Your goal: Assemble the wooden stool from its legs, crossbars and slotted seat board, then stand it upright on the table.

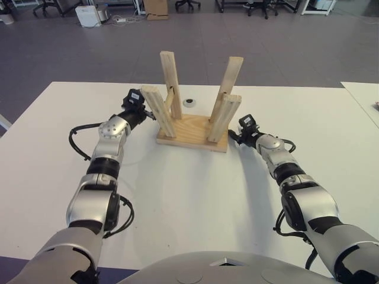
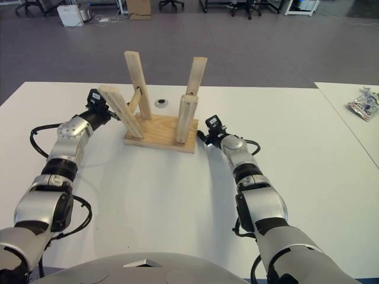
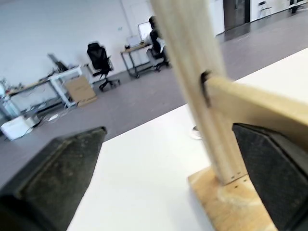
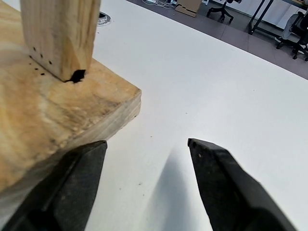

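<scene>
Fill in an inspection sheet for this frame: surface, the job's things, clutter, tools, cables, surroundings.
Surface: white table.
Job's things: the stool is upside down, with its seat board flat on the table and four legs pointing up. A crossbar is slotted into a leg. Not yet stood upright.
Clutter: a small round white object with a dark centre behind the stool; a packet on the neighbouring table.
Tools: the left tool is open beside the near left leg; the right tool is open at the seat board's right corner.
Cables: black cables loop along the forearms.
Surroundings: grey floor, office chairs, cardboard box.
</scene>
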`<action>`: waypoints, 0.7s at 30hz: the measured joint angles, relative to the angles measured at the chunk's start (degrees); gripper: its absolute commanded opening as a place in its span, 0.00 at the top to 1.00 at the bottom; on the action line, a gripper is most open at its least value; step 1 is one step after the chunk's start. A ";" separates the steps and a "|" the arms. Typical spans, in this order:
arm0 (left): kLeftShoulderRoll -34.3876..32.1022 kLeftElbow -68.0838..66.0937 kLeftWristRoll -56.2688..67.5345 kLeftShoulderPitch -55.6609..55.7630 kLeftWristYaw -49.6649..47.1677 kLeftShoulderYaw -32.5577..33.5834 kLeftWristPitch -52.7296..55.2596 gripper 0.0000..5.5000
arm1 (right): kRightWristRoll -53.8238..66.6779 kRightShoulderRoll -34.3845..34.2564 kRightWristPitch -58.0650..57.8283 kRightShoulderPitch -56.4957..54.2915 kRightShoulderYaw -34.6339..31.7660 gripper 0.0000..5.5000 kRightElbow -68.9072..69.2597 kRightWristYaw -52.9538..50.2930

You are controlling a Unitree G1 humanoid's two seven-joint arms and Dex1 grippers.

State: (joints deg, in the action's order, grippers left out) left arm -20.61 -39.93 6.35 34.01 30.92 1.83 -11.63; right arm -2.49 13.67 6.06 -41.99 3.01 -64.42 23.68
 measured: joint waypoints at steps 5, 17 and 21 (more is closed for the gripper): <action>0.79 24.87 2.11 -21.06 0.47 -1.72 9.15 0.12 | 0.15 0.48 1.83 4.17 0.47 0.42 8.54 4.47; -5.39 38.90 0.69 -45.23 -4.65 7.89 17.55 0.12 | 0.24 3.26 -6.02 18.79 2.31 0.42 32.86 8.33; -4.24 43.85 -0.83 -44.82 -3.79 0.88 20.69 0.12 | -0.01 4.10 -8.15 23.26 4.11 0.42 38.89 9.89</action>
State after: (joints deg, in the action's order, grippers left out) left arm -24.85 3.91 5.52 -10.81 27.13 2.70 9.06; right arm -2.50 17.77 -2.09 -18.73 7.11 -25.53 33.57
